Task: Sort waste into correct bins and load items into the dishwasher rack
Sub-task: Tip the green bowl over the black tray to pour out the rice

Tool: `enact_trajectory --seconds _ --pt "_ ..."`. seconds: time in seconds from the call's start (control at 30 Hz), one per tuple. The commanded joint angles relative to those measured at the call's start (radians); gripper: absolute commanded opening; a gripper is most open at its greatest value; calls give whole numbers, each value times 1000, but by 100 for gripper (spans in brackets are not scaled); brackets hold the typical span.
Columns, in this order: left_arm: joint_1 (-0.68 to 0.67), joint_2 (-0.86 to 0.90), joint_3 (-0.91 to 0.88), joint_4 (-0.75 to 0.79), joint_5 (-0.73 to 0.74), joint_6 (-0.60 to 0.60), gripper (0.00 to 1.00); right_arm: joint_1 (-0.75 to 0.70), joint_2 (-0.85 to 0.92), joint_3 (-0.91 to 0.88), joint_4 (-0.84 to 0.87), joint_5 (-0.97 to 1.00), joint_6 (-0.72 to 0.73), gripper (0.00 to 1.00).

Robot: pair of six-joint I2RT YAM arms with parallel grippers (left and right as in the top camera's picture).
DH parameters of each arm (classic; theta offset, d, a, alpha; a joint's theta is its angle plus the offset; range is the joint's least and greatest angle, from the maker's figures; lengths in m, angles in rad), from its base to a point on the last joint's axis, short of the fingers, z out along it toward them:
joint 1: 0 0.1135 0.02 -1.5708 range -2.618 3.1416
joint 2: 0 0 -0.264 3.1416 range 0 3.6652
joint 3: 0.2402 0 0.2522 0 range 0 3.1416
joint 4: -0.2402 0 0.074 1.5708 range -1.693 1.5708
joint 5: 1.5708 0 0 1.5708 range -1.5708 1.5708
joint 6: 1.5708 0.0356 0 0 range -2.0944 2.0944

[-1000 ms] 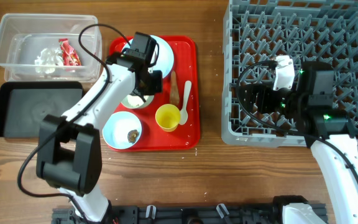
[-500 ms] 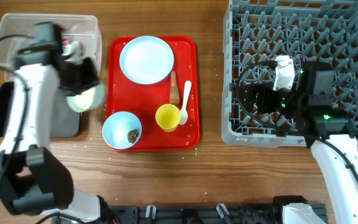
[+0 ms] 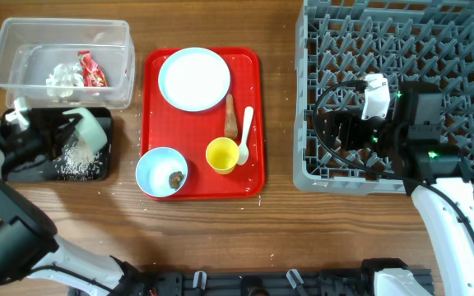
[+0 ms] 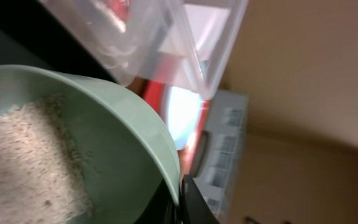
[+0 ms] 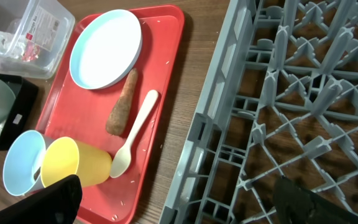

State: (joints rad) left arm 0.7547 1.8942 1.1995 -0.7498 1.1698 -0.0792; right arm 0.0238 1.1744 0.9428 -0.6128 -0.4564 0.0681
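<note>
**Change from the earlier views.** The left arm, half a second ago above the far-left corner of the desk [image 3: 278,230], now lies along the left edge. The left gripper [image 4: 178,198] is clamped on the rim of a pale bowl [image 3: 90,131] that stood on the red serving tray [image 3: 252,179] a second ago. This bowl is tipped steeply over the black tray [image 3: 31,171]. Rice-like crumbs [image 3: 76,162] now lie heaped on the tray floor, with more still inside the bowl. The right arm has not moved: the right gripper [image 5: 179,206] hangs over the left part of the dishwasher rack [image 3: 434,33], fingers spread wide and empty.

**Layout.**
- The rack fills the far-right corner, and the red tray sits mid-desk.
- The clear tub [image 3: 2,57] occupies the far-left corner and holds the red wrapper [image 3: 91,70] and the tissue [image 3: 59,78]. The black tray lies just nearward of it.
- On the red tray are the plate [image 3: 193,78] at the far end, a second bowl [image 3: 156,167] containing a brown lump [image 3: 174,177] at the near-left corner, and the yellow cup [image 3: 222,154].
- The carrot-shaped piece [image 3: 230,117] has its long axis running far to near, narrow end toward the far edge.
- The spoon [image 3: 246,131] lies roughly parallel just beside it, scoop end nearward beside the cup.
</note>
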Motion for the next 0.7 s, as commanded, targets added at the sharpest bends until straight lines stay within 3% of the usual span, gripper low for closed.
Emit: enact_trajectory --seconds 0.0,0.17,0.3,0.6,0.67 --pt "58 37 -6 6 264 -26 4 5 8 14 1 -13 13 99" --pt "99 38 -6 6 394 -215 4 5 8 14 1 -13 13 100" --pt "108 38 -6 6 407 -323 4 5 8 14 1 -12 13 100" --pt "108 37 -6 -46 407 -400 4 5 8 14 2 -13 14 100" --pt "108 37 -6 46 398 -397 4 5 8 14 2 -13 14 100"
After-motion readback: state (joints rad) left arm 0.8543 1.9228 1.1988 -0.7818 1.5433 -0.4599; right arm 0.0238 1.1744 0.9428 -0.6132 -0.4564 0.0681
